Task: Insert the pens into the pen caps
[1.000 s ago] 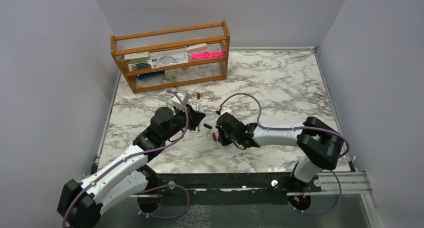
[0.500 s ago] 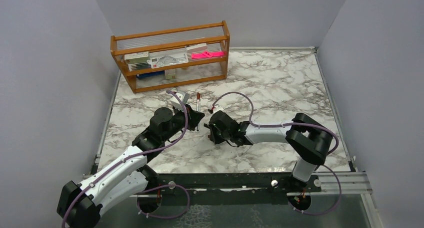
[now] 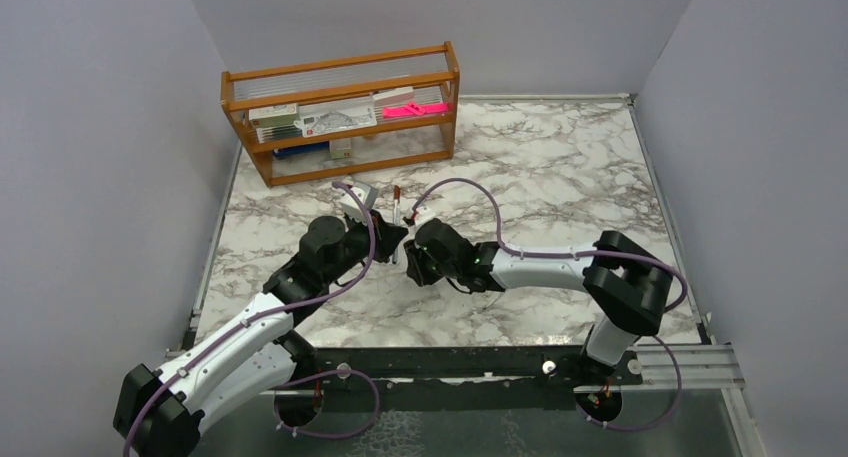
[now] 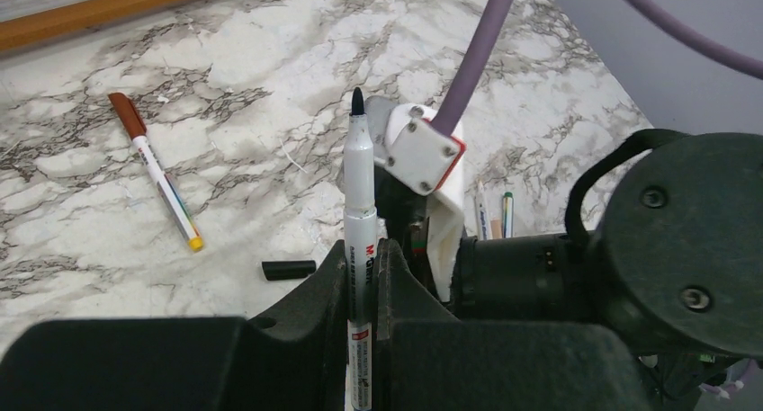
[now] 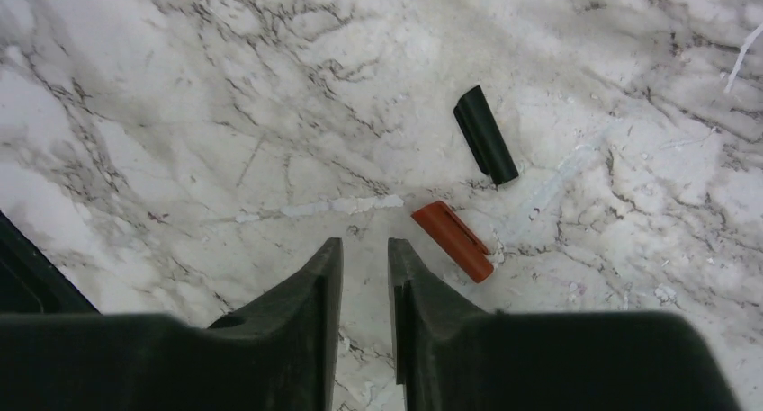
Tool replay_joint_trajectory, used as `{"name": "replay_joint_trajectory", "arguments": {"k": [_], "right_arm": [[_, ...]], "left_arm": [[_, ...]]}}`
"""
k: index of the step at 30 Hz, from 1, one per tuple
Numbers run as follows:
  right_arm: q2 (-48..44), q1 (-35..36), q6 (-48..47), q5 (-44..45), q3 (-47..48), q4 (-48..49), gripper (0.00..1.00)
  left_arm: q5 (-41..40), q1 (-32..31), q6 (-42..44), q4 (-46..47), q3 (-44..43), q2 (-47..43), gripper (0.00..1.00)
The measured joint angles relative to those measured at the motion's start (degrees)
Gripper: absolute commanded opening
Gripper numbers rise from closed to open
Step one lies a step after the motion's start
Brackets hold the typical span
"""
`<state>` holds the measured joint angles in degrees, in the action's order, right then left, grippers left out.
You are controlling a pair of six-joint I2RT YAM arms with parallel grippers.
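Note:
My left gripper [image 4: 363, 249] is shut on a white pen [image 4: 360, 186] whose bare black tip points up and away. A black pen cap [image 4: 289, 269] lies on the marble just left of those fingers. In the right wrist view my right gripper [image 5: 364, 245] hovers over the marble, its jaws a narrow gap apart with nothing between them. A red-brown pen cap [image 5: 453, 241] lies just right of its fingertips, and the black pen cap [image 5: 486, 135] lies farther ahead. From the top, the left gripper [image 3: 395, 239] and right gripper [image 3: 412, 267] are close together.
A pen with a red-brown cap [image 4: 157, 173] lies near the grippers on the marble. Two more pens [image 4: 493, 211] lie beyond the right arm's wrist. A wooden shelf [image 3: 340, 112] with boxed stationery and a pink item stands at the back left.
The right gripper has moved left, close to the left gripper, and its jaws have parted slightly. It now covers both loose caps in the top view. The left arm holds still.

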<state>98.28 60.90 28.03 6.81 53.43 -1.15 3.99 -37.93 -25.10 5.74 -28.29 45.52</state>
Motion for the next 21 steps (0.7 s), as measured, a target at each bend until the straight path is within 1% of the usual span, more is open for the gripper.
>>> {"name": "replay_joint_trajectory", "arguments": {"k": [1, 2, 4, 8, 13, 18, 21], "right_arm": [[-0.81, 0.24, -0.76, 0.20, -0.02, 0.00, 0.43], [-1.46, 0.28, -1.68, 0.55, -0.02, 0.07, 0.46], [-2.03, 0.42, -3.63, 1.51, -0.02, 0.04, 0.48], [-1.86, 0.55, -6.75, 3.61, -0.02, -0.57, 0.48], [0.13, 0.55, -9.29, 5.68, 0.00, -0.59, 0.44], [2.91, 0.52, -10.38, 5.97, 0.09, -0.57, 0.40], [3.37, 0.55, -10.38, 5.92, 0.09, -0.39, 0.35]], "left_arm": [[0.00, 0.00, 0.00, 0.02, 0.00, -0.02, 0.00], [0.02, 0.00, 0.00, 0.02, 0.00, -0.04, 0.00], [0.02, 0.00, 0.04, 0.09, 0.00, -0.15, 0.00], [0.02, 0.00, 0.09, 0.15, 0.00, -1.18, 0.00], [-1.31, 0.00, -0.15, 0.11, 0.00, -3.67, 0.00], [-3.06, 0.00, -0.50, -0.28, 0.00, -5.64, 0.00], [-3.85, 0.00, -0.59, -0.92, 0.00, -5.79, 0.00]]}}
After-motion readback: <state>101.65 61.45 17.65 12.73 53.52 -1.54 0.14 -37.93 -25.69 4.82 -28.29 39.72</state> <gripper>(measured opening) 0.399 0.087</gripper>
